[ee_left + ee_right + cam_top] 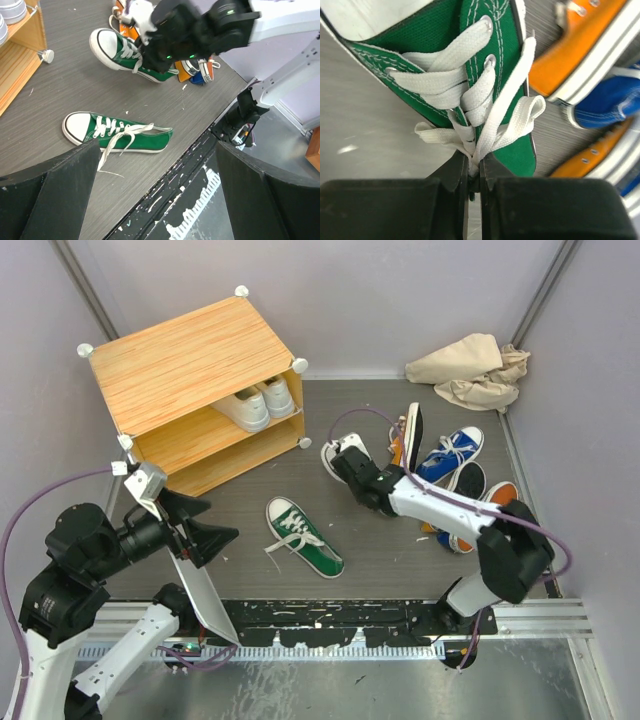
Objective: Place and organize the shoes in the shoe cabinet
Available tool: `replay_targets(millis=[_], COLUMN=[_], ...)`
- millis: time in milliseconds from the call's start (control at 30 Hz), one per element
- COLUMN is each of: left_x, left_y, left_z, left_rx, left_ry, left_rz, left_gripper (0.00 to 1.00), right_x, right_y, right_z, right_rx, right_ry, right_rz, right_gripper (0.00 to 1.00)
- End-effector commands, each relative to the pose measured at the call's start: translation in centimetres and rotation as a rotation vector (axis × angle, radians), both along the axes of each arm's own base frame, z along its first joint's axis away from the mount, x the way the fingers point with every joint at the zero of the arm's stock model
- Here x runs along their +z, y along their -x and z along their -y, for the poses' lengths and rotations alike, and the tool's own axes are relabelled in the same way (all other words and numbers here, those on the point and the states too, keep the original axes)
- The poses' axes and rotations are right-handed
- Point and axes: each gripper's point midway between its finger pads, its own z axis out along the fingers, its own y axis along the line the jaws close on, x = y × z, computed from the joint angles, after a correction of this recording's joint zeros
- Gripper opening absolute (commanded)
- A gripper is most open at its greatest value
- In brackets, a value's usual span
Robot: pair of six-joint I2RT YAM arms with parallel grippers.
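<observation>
The shoe cabinet (190, 360) stands at the back left, open side facing front, with a pair of white shoes (255, 405) on its inner shelf. One green shoe (305, 537) lies on the mat in the middle; it also shows in the left wrist view (117, 132). My right gripper (352, 468) is shut on the laces and tongue of a second green shoe (470, 50), right of the cabinet's front corner; this shoe also shows in the left wrist view (120, 52). My left gripper (155, 200) is open and empty, over the near table edge left of the loose green shoe.
Blue shoes (450, 455) and orange shoes (500, 495) lie in a heap at the right, beside my right arm. A crumpled beige cloth (470, 370) lies in the back right corner. Walls close in both sides. A metal rail (540, 615) runs along the near edge.
</observation>
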Motion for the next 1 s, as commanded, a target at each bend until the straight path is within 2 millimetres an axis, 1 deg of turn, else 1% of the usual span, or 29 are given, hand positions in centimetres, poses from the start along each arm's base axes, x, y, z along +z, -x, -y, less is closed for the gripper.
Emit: replay_targets(millis=[0,100,133,167,233,300,400,467,600,733,800,833,900,967], left_x=[1.1,0.9,0.7,1.1,1.1,1.2,1.1,1.1,1.0,0.9,0.8,0.7,0.6,0.5], left_y=[0.1,-0.1,-0.1,-0.3,-0.4,-0.4,-0.4,-0.3,-0.4,-0.2,-0.2,-0.2,-0.3,-0.3], left_z=[-0.3,-0.2,-0.1,0.0,0.1,0.1,0.0,0.0,-0.1,-0.1,-0.2,-0.1,-0.1,-0.1], left_rx=[0.014,0.016,0.015,0.013,0.01,0.012,0.016,0.018,0.019,0.018,0.02,0.02,0.019,0.018], left_ry=[0.011,0.02,0.021,0.03,0.034,0.032,0.026,0.024,0.024,0.026,0.027,0.025,0.025,0.022], left_rz=[0.038,0.026,0.017,0.028,0.027,0.025,0.024,0.025,0.024,0.025,0.027,0.025,0.027,0.024], left_gripper=[0.99,1.0,1.0,1.0,1.0,1.0,1.0,1.0,1.0,1.0,1.0,1.0,1.0,1.0], right_x=[6.4,6.0,5.5,4.8,3.4,2.4,1.8,1.6,0.8,-0.5,-0.8,-0.8,-0.2,0.3], right_y=[1.2,1.4,1.7,1.7,1.8,2.2,3.3,3.9,4.9,5.3,5.0,4.6,4.0,3.7], right_z=[-6.6,-7.5,-8.3,-8.7,-9.4,-10.5,-12.5,-13.3,-14.1,-13.4,-12.8,-12.3,-11.5,-11.0], right_rx=[0.172,0.195,0.217,0.219,0.213,0.224,0.261,0.273,0.272,0.242,0.224,0.211,0.2,0.206], right_ry=[-0.383,-0.417,-0.44,-0.446,-0.441,-0.449,-0.475,-0.474,-0.467,-0.428,-0.4,-0.377,-0.35,-0.327], right_rz=[0.011,-0.011,-0.037,-0.053,-0.081,-0.102,-0.13,-0.143,-0.194,-0.216,-0.189,-0.157,-0.1,-0.074], right_gripper=[0.01,0.01,0.01,0.01,0.01,0.01,0.01,0.01,0.01,0.02,0.38,0.49,0.62,0.72])
